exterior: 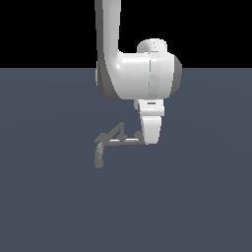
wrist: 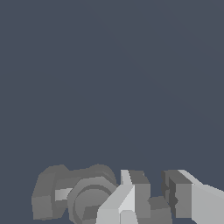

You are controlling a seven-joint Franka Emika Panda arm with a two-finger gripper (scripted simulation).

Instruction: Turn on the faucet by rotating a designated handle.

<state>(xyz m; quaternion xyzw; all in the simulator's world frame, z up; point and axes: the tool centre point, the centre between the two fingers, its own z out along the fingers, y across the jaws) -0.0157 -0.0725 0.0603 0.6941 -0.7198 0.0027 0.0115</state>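
The small grey faucet (exterior: 110, 141) stands on the floor, with its spout (exterior: 99, 157) drooping toward the exterior view's left, a thin bright bar (exterior: 125, 141) and a slanted lever (exterior: 117, 129). The T-shaped handle (exterior: 137, 134) sits at the bar's right end, half hidden behind my gripper (exterior: 147, 141). In the wrist view my gripper (wrist: 156, 180) has its fingers (wrist: 139, 192) close together, with a grey piece of the handle (wrist: 157, 210) filling the narrow gap between them. The faucet body (wrist: 65, 194) lies beside them.
The dark grey floor (exterior: 197, 197) stretches around the faucet on all sides. My white arm (exterior: 138, 74) comes down from above, directly over the faucet's right end.
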